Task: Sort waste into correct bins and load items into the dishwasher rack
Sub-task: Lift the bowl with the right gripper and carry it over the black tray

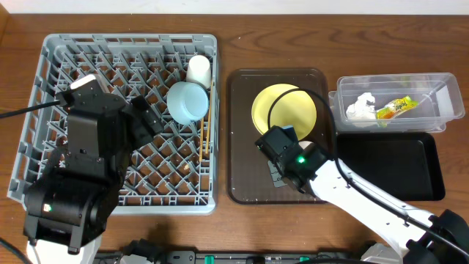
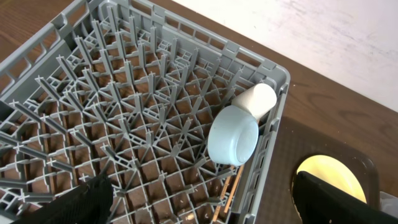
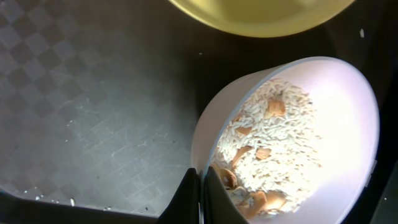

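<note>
My right gripper [image 3: 202, 186] is shut on the rim of the white bowl [image 3: 336, 155], which holds rice-like food scraps [image 3: 273, 149] over the brown tray. In the overhead view this gripper [image 1: 291, 152] sits just below the yellow plate [image 1: 284, 108]. The grey dishwasher rack [image 1: 73, 66] holds the light blue bowl [image 1: 187, 100], the white cup [image 1: 198, 70] and the chopsticks [image 1: 207, 132]. My left gripper [image 2: 205, 208] is open and empty above the rack [image 2: 124, 93], short of the blue bowl [image 2: 233, 134]. The clear tub [image 1: 440, 84] holds the napkin [image 1: 360, 108] and the wrapper [image 1: 396, 108].
The brown serving tray [image 1: 245, 169] lies between the rack and the bins. The shallow black tray [image 1: 388, 165] lies below the clear tub at the right. A few rice grains lie on the brown tray [image 3: 93, 124] and under the rack.
</note>
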`<control>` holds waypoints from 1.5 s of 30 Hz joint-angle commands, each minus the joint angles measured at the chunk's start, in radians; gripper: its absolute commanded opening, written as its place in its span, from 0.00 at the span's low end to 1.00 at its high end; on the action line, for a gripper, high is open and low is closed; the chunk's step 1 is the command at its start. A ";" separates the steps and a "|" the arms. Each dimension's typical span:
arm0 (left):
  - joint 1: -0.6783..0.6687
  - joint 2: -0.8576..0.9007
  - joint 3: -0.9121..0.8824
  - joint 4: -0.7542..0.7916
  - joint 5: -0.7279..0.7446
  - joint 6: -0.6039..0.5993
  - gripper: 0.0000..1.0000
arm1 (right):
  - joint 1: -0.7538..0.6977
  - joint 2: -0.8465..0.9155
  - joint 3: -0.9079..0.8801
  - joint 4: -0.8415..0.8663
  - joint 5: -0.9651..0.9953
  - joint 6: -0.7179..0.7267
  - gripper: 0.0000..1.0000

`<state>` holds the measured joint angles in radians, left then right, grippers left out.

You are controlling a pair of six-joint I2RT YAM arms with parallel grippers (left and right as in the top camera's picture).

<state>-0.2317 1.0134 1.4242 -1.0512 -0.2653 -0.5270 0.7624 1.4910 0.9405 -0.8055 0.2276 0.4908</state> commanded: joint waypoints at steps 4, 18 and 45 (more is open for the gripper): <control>0.003 0.000 0.013 -0.003 -0.006 -0.002 0.93 | 0.023 0.023 -0.037 0.031 -0.008 -0.005 0.01; 0.003 0.000 0.013 -0.003 -0.006 -0.002 0.94 | 0.043 0.081 -0.103 0.098 -0.045 0.013 0.13; 0.003 0.000 0.013 -0.003 -0.006 -0.002 0.93 | -0.249 -0.147 0.244 -0.265 -0.123 -0.034 0.01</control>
<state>-0.2317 1.0134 1.4242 -1.0512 -0.2653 -0.5270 0.5900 1.3975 1.1664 -1.0641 0.1547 0.4847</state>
